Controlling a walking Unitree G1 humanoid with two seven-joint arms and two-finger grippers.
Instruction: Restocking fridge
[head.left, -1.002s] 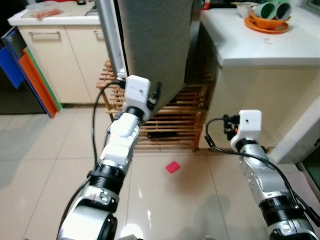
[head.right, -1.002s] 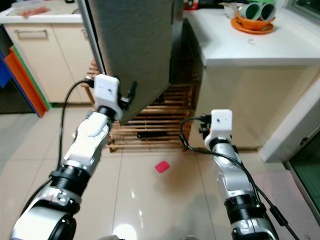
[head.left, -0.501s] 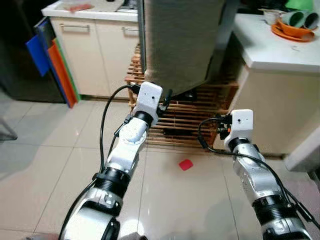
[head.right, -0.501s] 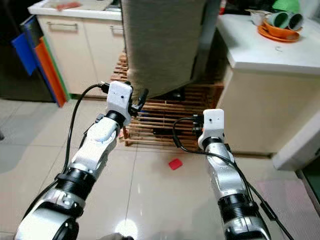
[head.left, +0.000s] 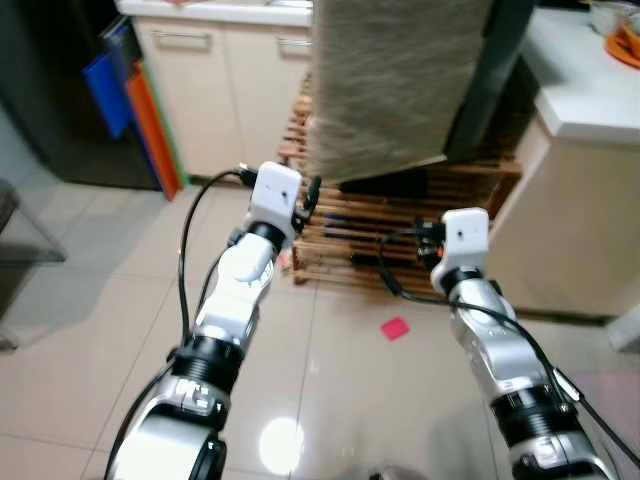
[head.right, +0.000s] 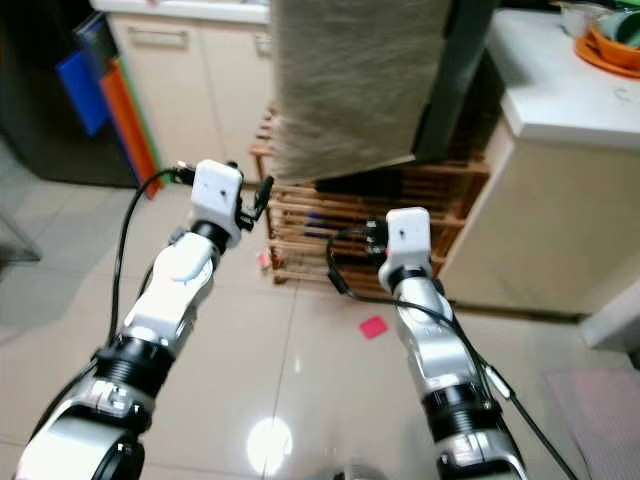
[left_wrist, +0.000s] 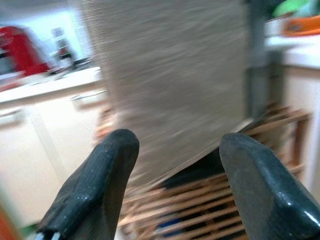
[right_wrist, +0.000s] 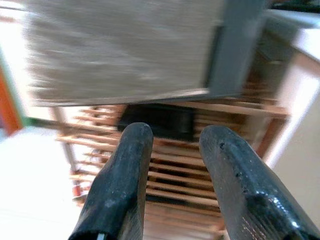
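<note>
Two arms: both of mine reach forward over the glossy cream tiled floor (head.left: 90, 330), filling the lower half of the head views.
Fridge door: the large grey textured fridge door (head.left: 395, 80) hangs at top centre, its dark edge on the right side.
Cabinets: cream cabinets with metal handles (head.left: 225, 85) stand at upper left; a white counter (head.left: 585, 90) sits at upper right.
Boards: flat blue and orange boards (head.left: 135, 100) lean at the upper left of the frame.
Rack: a low wooden slatted rack (head.left: 400, 235) stands under the door, at centre.
Left gripper: my left gripper (left_wrist: 172, 165) points at the door's lower edge, its black fingers (left_wrist: 100, 185) spread wide, holding nothing.
Right gripper: my right gripper (right_wrist: 172, 150) faces the rack, fingers (right_wrist: 125, 175) parted by a moderate gap, holding nothing.
Scrap: a small pink square scrap (head.left: 395, 328) lies on the tiles, lower centre, between my arms.
</note>
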